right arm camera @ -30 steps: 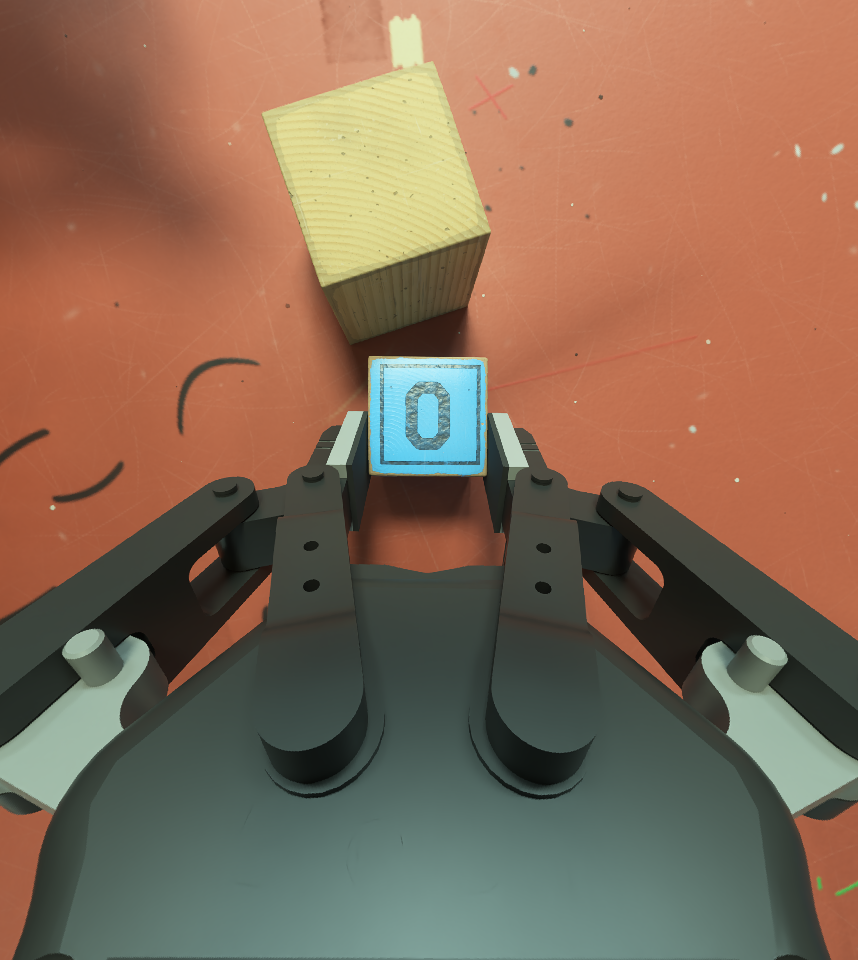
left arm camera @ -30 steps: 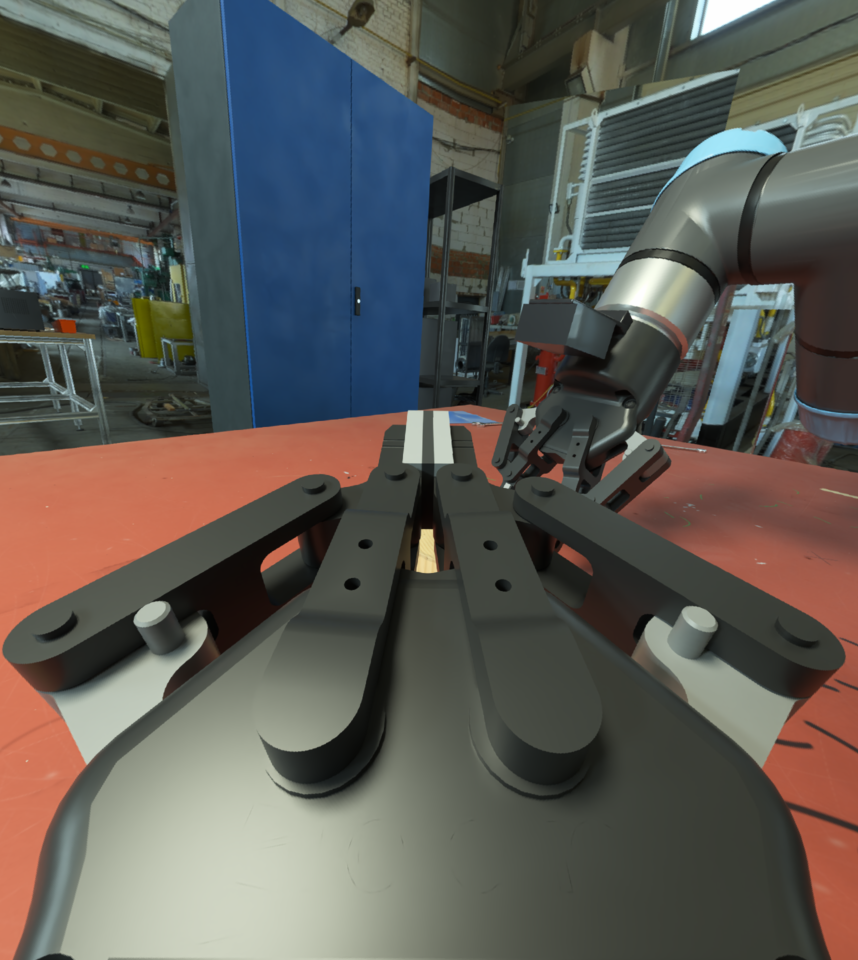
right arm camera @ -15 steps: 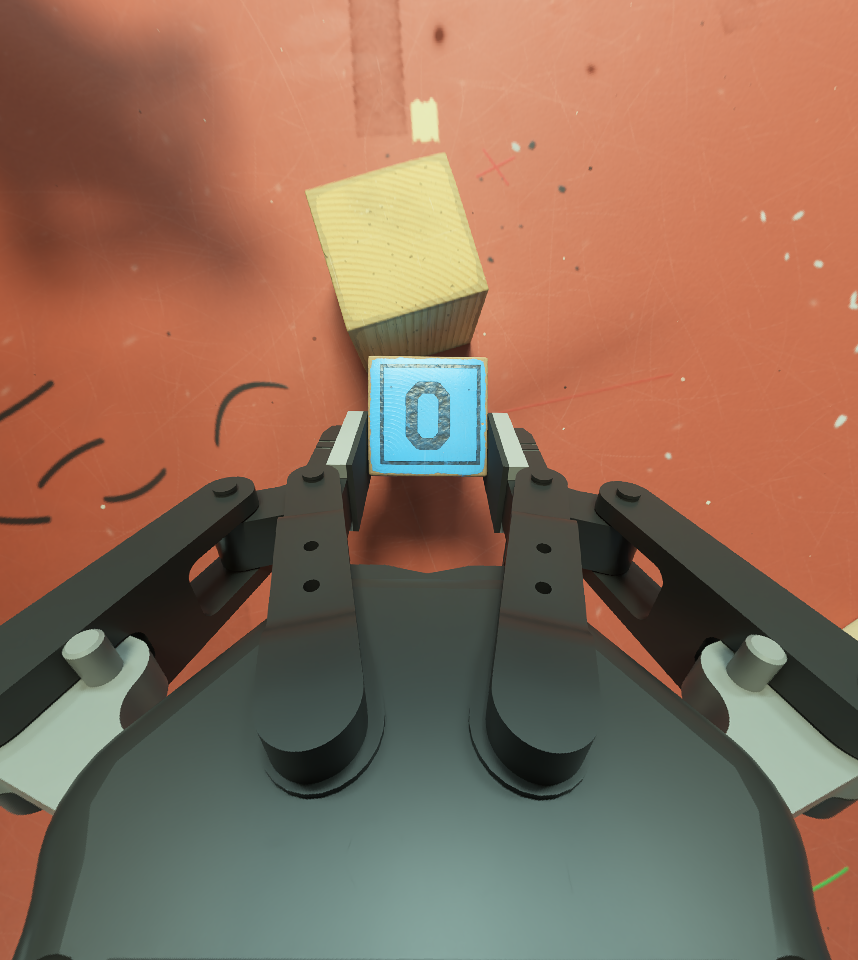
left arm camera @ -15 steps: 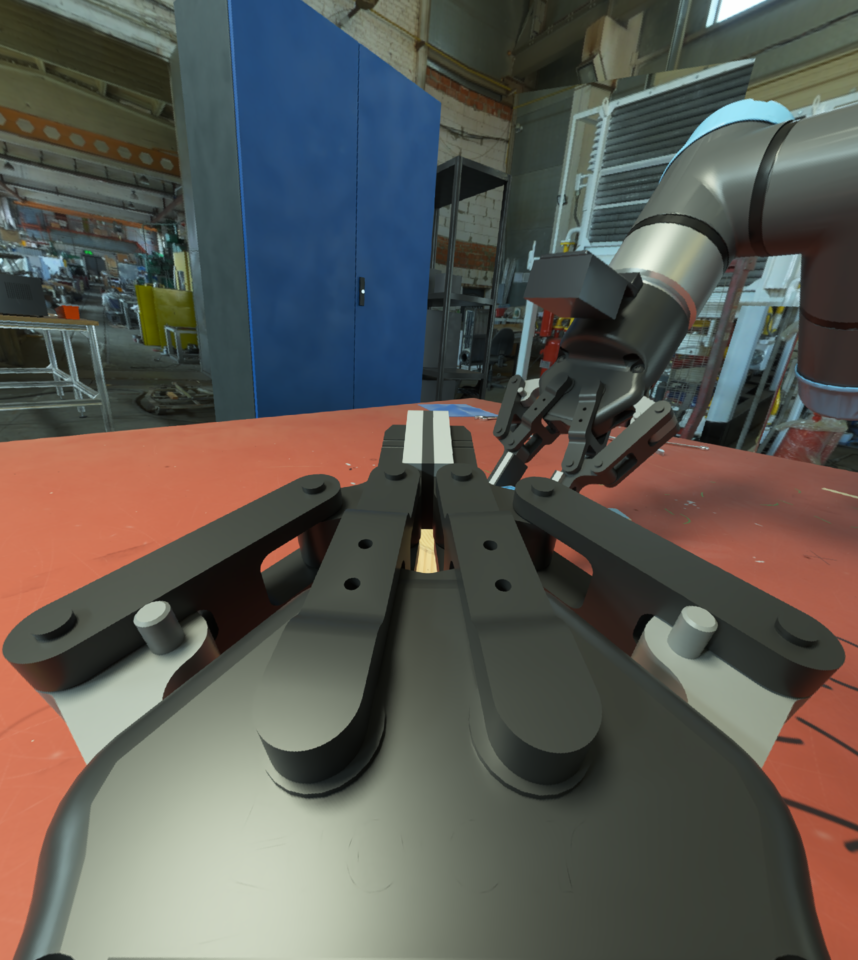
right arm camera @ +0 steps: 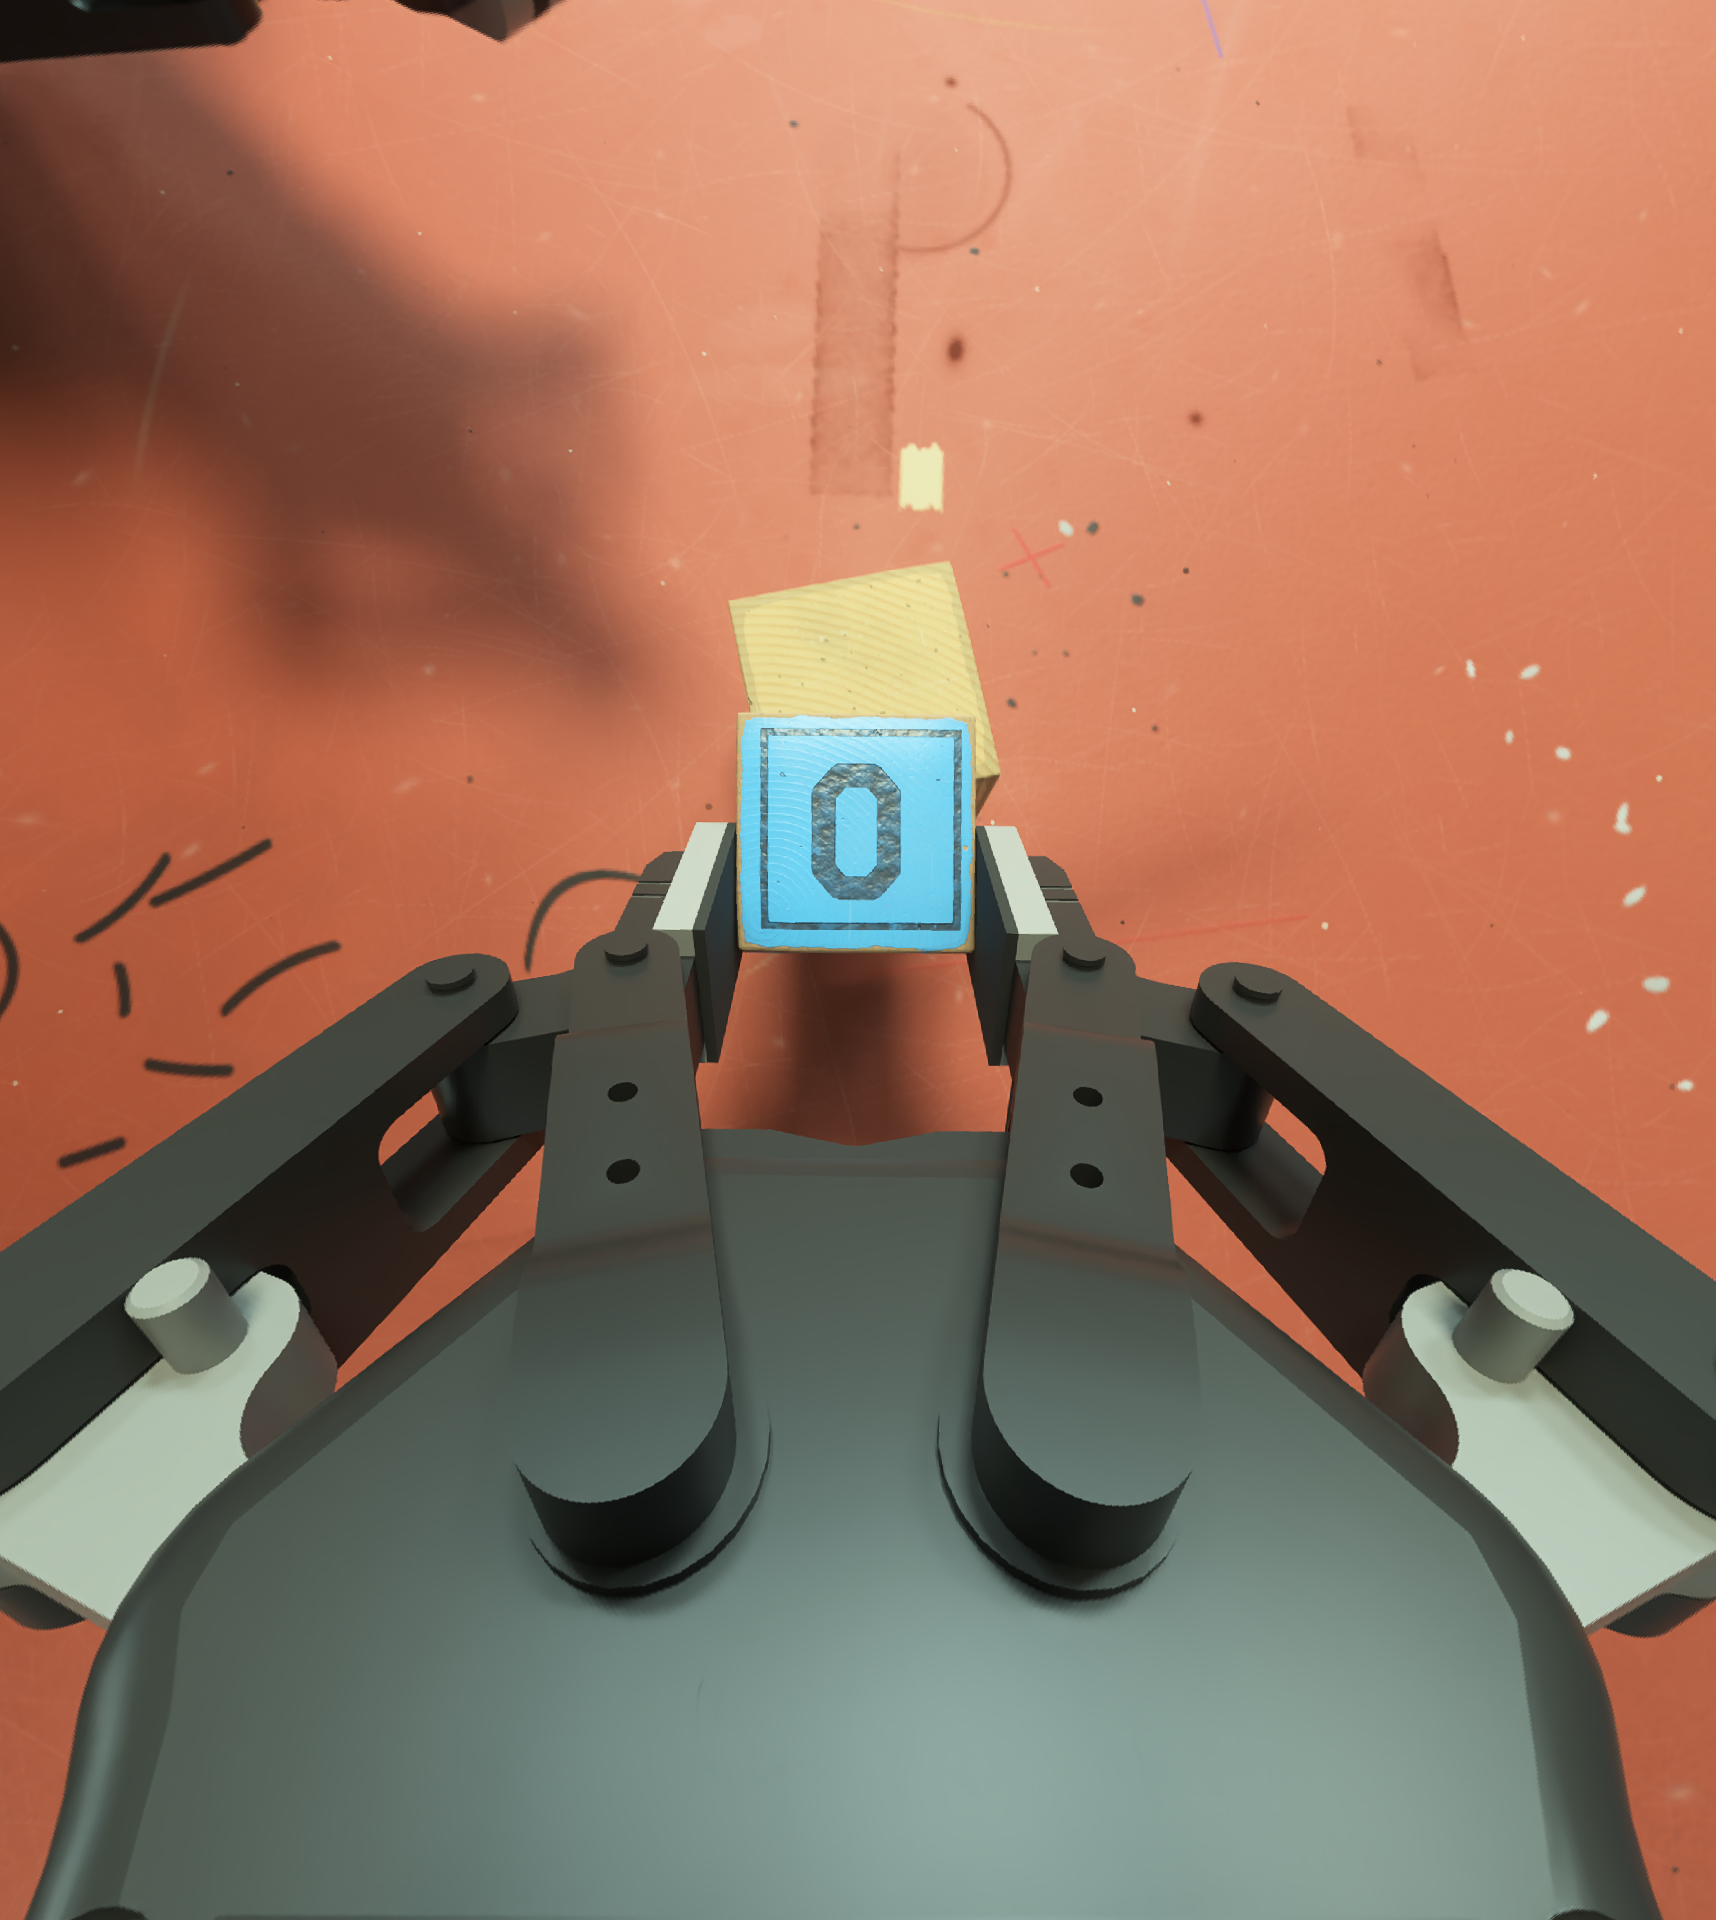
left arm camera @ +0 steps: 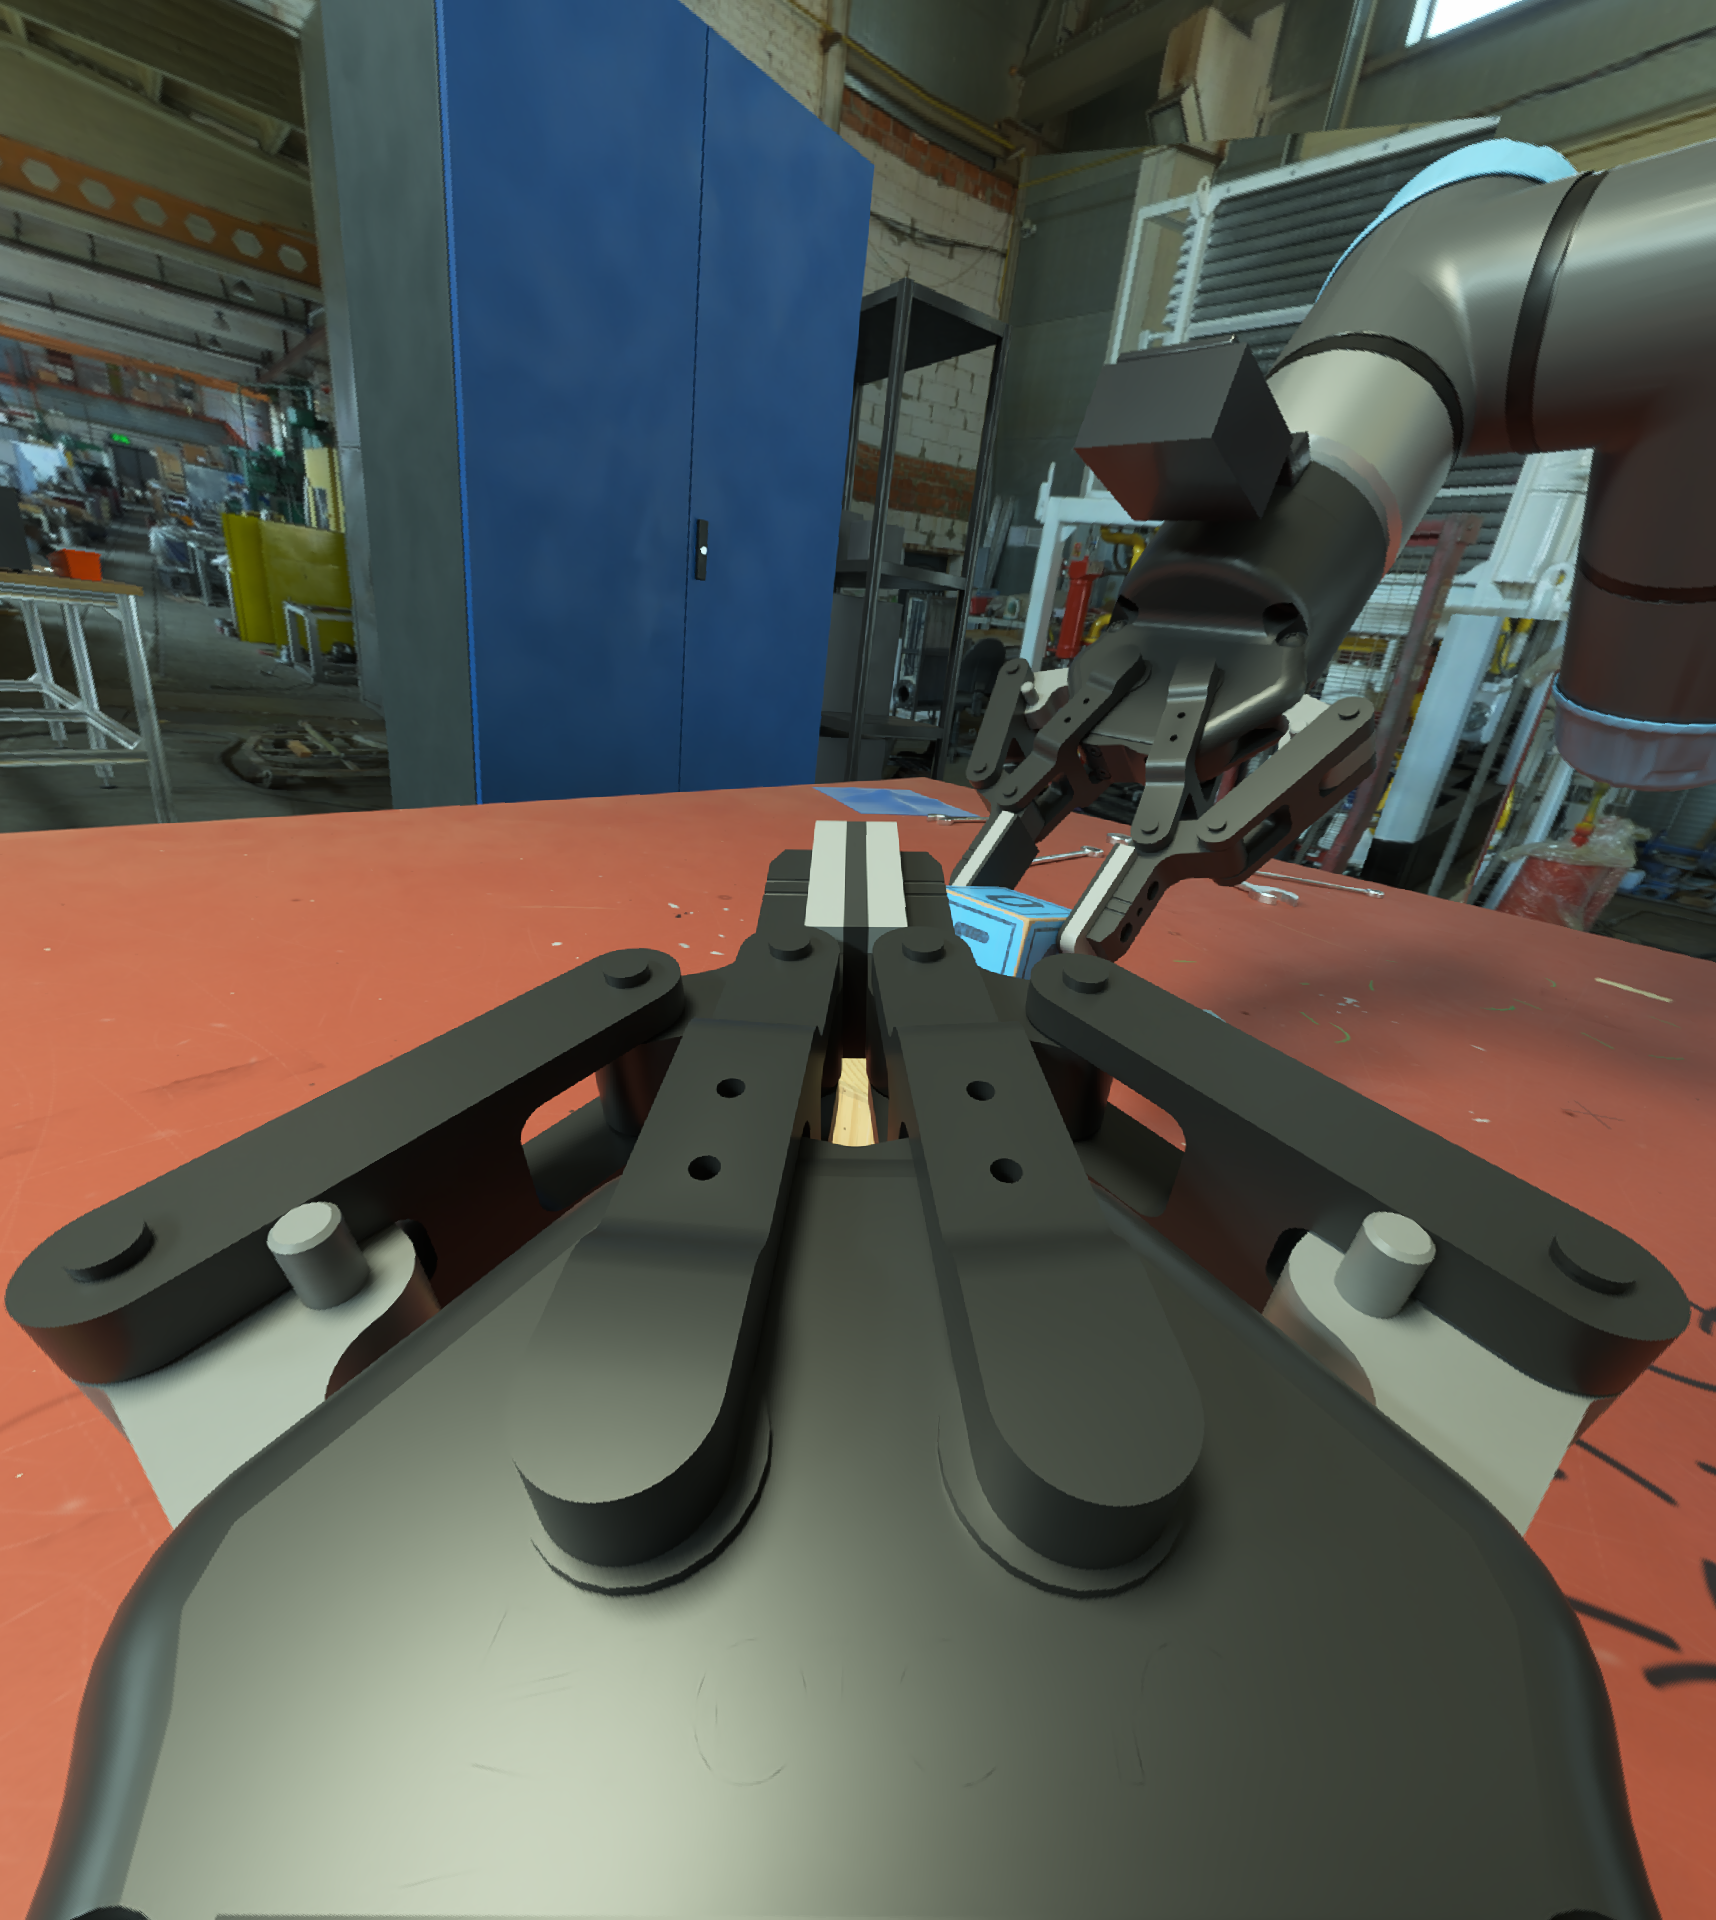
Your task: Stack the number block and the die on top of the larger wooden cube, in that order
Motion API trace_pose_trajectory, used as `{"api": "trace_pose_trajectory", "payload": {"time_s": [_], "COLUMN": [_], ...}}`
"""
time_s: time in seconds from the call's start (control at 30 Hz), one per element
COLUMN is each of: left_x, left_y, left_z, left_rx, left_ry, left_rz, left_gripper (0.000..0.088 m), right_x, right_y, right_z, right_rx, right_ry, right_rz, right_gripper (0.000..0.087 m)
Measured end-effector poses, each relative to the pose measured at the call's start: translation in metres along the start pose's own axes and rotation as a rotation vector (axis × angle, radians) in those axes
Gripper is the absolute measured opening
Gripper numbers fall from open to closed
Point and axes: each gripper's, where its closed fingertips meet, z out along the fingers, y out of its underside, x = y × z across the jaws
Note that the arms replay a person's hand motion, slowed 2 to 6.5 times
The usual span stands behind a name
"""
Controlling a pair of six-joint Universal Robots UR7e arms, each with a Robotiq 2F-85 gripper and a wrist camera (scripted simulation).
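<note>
My right gripper (right arm camera: 854, 875) is shut on the blue number block (right arm camera: 854, 831) and holds it above the red table (right arm camera: 1353, 520). The larger wooden cube (right arm camera: 849, 639) stands on the table below, partly hidden behind the block. In the left wrist view the right gripper (left arm camera: 1030, 894) hangs over the table with the block (left arm camera: 1005, 925) between its fingers. My left gripper (left arm camera: 856, 883) is shut with its pads together, low over the table. A sliver of pale wood (left arm camera: 854, 1114) shows through the gap behind its fingers. The die is not in view.
A strip of pale tape (right arm camera: 921, 478) lies beyond the cube. Black marks (right arm camera: 158, 966) cover the table to the left. A blue sheet (left arm camera: 880, 800) and small tools (left arm camera: 1290, 888) lie near the far edge. A blue cabinet (left arm camera: 646, 416) stands past the table.
My right gripper has risen with the number block; the wooden cube looks smaller and now sits partly behind the block. A pale object at the right edge has left view. The left gripper stays shut.
</note>
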Motion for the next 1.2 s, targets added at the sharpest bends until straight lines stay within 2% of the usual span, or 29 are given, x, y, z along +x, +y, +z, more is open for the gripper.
{"api": "trace_pose_trajectory", "payload": {"time_s": [0.3,0.6,1.2], "left_x": [0.001,0.000,0.003], "left_y": [0.001,-0.003,-0.005], "left_z": [0.000,-0.002,-0.005], "left_rx": [-0.005,0.021,0.048], "left_ry": [0.025,0.014,-0.011], "left_rz": [-0.019,-0.017,0.042], "left_gripper": [0.0000,0.0000,0.0000], "right_x": [-0.003,-0.002,-0.006], "right_y": [-0.014,-0.024,-0.035], "right_z": [0.003,0.010,0.022], "right_rx": [-0.008,-0.018,-0.030], "right_ry": [-0.037,-0.074,-0.131], "right_rz": [-0.074,-0.120,-0.160], "right_gripper": [0.0384,0.0384,0.0384]}}
